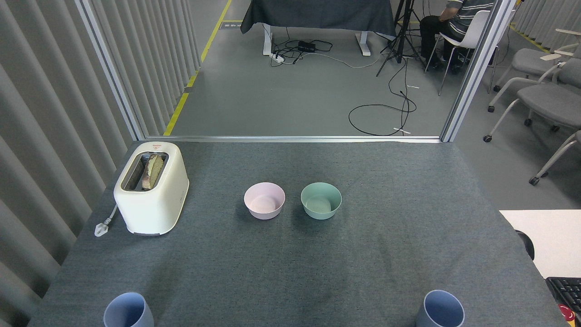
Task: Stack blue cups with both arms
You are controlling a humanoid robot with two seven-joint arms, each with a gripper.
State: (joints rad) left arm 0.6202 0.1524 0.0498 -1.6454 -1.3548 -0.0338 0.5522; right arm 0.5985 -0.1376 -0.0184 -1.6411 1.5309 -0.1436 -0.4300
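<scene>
Two pale-blue cups stand upright at the table's near edge in the head view. One blue cup (128, 310) is at the near left and the other blue cup (443, 309) at the near right, far apart. The bottom edge of the view cuts off the lower part of both. Neither arm nor gripper shows in this view.
A cream toaster (152, 188) with bread in its slot stands at the left, its plug lying beside it. A pink bowl (264, 200) and a green bowl (321, 200) sit side by side mid-table. A white desk (549, 238) with a keyboard (565, 290) borders the right. A person sits beyond the table.
</scene>
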